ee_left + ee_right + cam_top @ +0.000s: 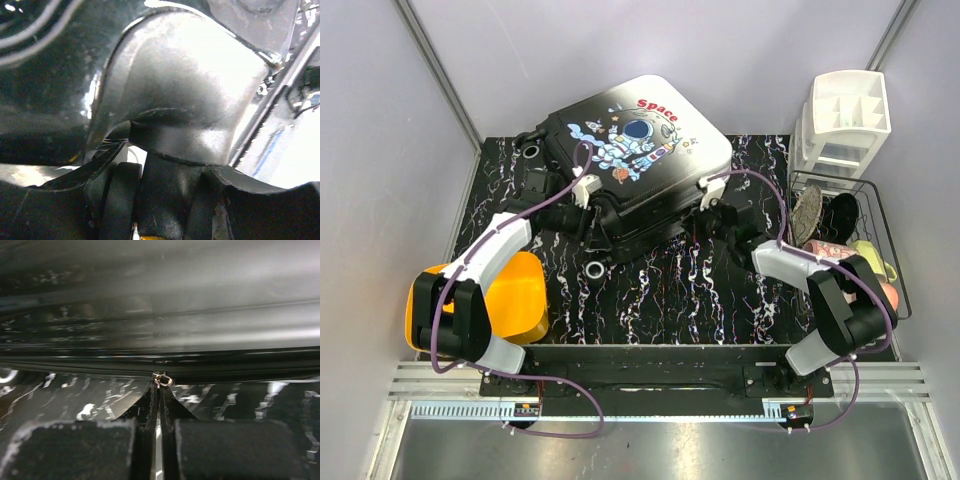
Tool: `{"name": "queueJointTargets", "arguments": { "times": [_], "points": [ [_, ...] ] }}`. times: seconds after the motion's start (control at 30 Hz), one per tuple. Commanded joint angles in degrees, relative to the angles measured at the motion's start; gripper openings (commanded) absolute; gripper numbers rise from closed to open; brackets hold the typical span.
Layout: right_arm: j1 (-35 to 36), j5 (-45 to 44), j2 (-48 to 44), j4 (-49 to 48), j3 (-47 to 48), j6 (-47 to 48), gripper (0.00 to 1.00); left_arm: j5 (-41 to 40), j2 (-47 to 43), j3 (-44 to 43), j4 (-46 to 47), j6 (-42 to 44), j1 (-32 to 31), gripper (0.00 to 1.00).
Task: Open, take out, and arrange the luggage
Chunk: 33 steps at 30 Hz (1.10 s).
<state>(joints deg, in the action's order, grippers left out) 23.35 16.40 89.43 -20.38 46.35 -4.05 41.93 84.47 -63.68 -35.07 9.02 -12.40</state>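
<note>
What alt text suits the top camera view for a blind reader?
A black suitcase lies astronaut side up on a marbled table, the left arm and right arm reaching its near side. Orange bin at left; white organizer and wire basket at right.

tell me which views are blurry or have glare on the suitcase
Top external: sharp, but whitish glare on the luggage's right end. Left wrist: too close, black shell soft, broad washed-out highlight. Right wrist: shell streaked with glare bands; only the metal ring by the shut right pincer is fairly crisp.
</note>
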Motion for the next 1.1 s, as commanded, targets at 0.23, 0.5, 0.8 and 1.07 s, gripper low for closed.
{"name": "queueJointTargets", "arguments": {
  "times": [0.23, 0.5, 0.8, 1.07],
  "points": [
    [17.8, -3.3, -3.8, -10.3, -1.7, -15.3, 0.00, -11.7, -0.1, 7.2, 26.7, -31.5, -4.3, 0.00],
    [19.7, -12.6, -4.5, -10.1, -2.3, -9.8, 0.00, -8.9, -3.3, 8.5, 28.8, -29.5, -5.5, 0.08],
    [16.7, -11.5, -6.6, -7.0, -3.5, -7.8, 0.00, -3.6, -11.5, -7.1, -8.4, 21.6, 6.2, 0.99],
    [15.8, -11.7, -6.8, -5.4, -4.2, -7.2, 0.00, -12.3, 7.5, -31.9, -14.1, 34.5, 21.4, 0.99]
  ]
}}
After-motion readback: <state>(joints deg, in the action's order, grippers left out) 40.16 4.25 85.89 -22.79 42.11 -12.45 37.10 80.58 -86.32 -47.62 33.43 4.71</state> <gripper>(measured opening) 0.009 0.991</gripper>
